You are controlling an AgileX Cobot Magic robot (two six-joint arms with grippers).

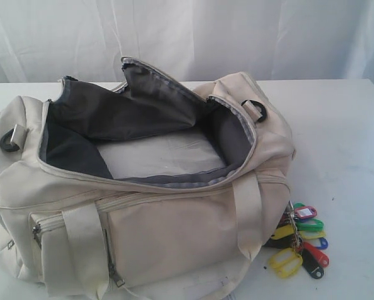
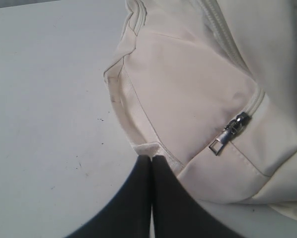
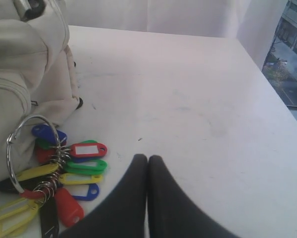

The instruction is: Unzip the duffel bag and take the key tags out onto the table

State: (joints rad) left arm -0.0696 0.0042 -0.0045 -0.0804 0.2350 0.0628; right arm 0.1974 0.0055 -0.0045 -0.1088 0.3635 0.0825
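The cream duffel bag point(image 1: 174, 231) lies on the white table point(image 1: 343, 131) with its main zipper undone, the dark grey lining and the bag's floor showing. The key tags point(image 1: 299, 240), a coloured bunch on rings, lie on the table by the bag's right front corner. Neither gripper shows in the exterior view. My right gripper point(image 3: 147, 157) is shut and empty, just beside the key tags point(image 3: 74, 168) and the bag point(image 3: 19, 59). My left gripper point(image 2: 151, 157) is shut, its tips at a seam edge of the bag point(image 2: 188, 89).
A side pocket's metal zipper pull point(image 2: 228, 134) sits near my left gripper. A large metal ring point(image 3: 12, 144) of the bunch leans on the bag. The table's edge point(image 3: 282, 114) runs close on the right, with a white curtain point(image 1: 237, 31) behind.
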